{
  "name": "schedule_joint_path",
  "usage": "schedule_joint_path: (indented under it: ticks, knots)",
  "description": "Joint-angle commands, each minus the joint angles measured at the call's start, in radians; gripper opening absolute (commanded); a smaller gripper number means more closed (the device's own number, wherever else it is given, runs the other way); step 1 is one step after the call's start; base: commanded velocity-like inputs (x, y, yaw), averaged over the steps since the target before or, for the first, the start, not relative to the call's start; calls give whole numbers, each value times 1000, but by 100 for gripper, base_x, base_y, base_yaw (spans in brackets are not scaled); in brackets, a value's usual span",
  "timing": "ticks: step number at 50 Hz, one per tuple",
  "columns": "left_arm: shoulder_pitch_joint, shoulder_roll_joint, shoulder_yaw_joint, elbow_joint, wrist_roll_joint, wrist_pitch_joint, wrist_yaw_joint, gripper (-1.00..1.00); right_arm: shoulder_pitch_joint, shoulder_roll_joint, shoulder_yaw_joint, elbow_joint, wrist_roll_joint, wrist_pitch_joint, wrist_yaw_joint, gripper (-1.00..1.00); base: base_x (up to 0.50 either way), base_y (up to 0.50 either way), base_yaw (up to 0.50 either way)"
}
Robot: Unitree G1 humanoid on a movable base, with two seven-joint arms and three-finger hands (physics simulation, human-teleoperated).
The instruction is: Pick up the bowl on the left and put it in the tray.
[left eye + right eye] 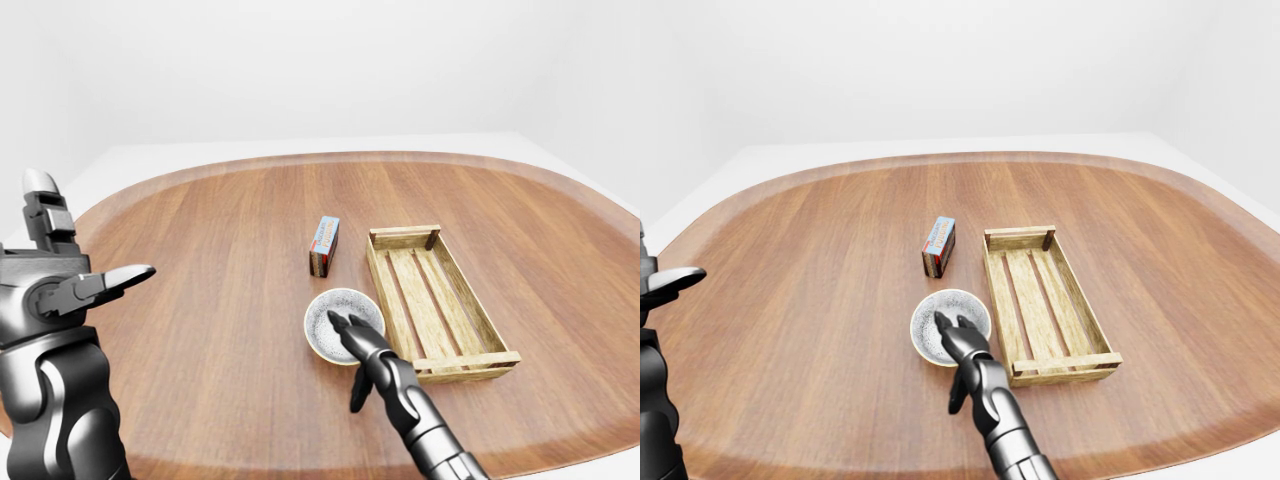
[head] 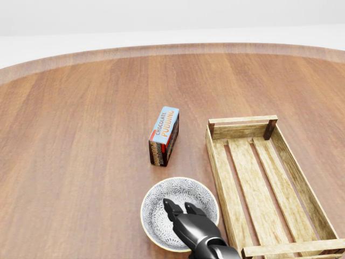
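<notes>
Left-eye view: the left hand is raised at the left edge, fingers spread and empty. Head view: the right hand reaches over the bowl, fingers unclenched, gripping nothing. The bowl sits just left of the tray, below the box.

1. Pudding box: the light blue upper face carries the words "CHOCOLATE PUDDING" in capitals, the first word dark and the second orange, running lengthwise along the box. "CHOCOLATE" is the smaller line and "PUDDING" the larger, as read in the head view.
2. The dark brown side face of the same box carries lettering too small and blurred to read.
3. No other surface in any view bears legible text, numbers or signs.
</notes>
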Motion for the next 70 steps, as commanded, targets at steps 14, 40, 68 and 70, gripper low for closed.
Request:
schedule_joint_path:
  ticks: [14,40,68,70]
  knots:
    - [2,-1,0,-5,-1,0,2,100,-43,18,2,149,16,0,-62,-17,0,0,0]
    - [5,-5,-1,-4,8,0,-3,100,-19,28,23,107,5,0,-32,-100,0,0,0]
    - [4,-2,2,-18,-5,0,6,100,-74,54,21,-409,-114,0,308,-100,0,0,0]
    - [3,-2,1,-17,-4,0,6,100,-84,55,17,-424,-120,0,321,-100,0,0,0]
